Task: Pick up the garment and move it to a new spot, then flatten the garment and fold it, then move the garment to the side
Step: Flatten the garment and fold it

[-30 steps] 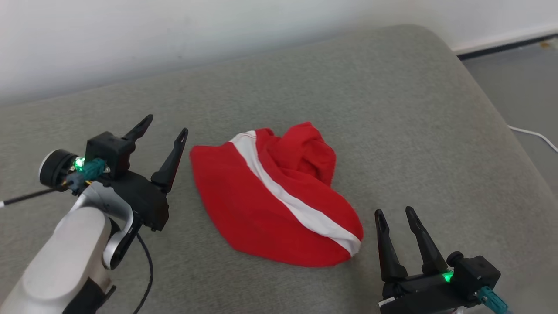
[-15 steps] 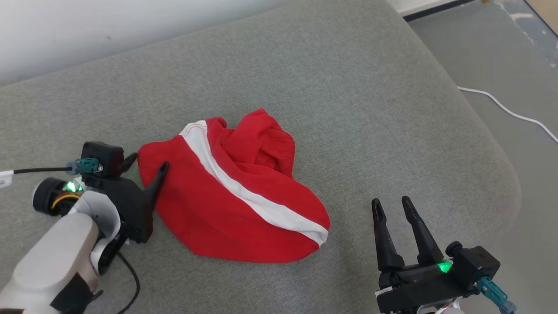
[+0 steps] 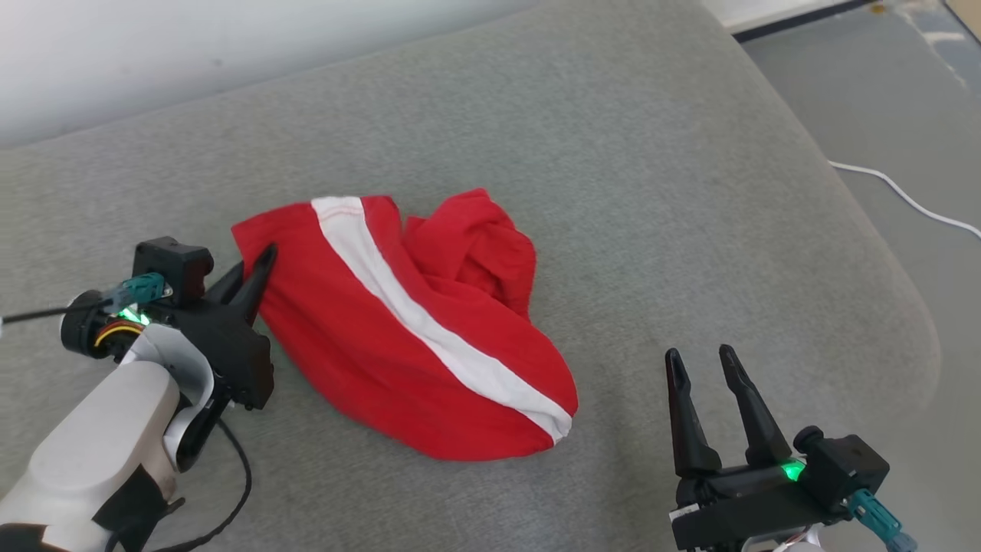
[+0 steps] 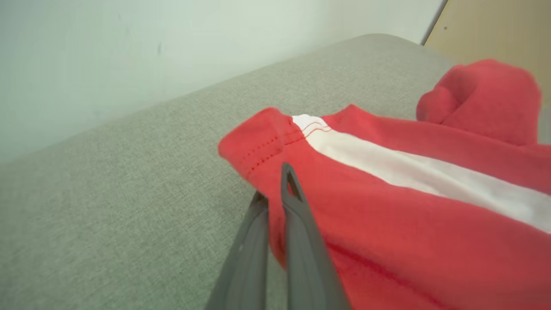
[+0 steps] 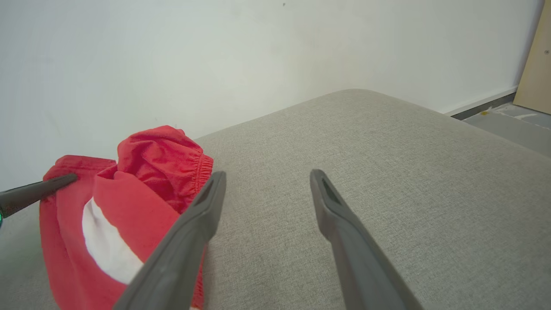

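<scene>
The garment is a crumpled red piece with a white stripe, lying in the middle of the grey cushion. My left gripper is at its left hem and is shut on the red fabric. In the left wrist view the two fingers pinch the garment just below its stitched corner, which is slightly raised. My right gripper stands open to the right of the garment, apart from it, over bare cushion. The right wrist view has the garment left of my open right gripper.
The cushion's rounded edge drops off at the right to a grey floor, where a white cable lies. A pale wall runs behind the cushion. A beige board leans at the far right.
My left gripper reached the garment's left hem and shut on it; that hem has been drawn a little to the left. The head camera has shifted. My right gripper stays open.
</scene>
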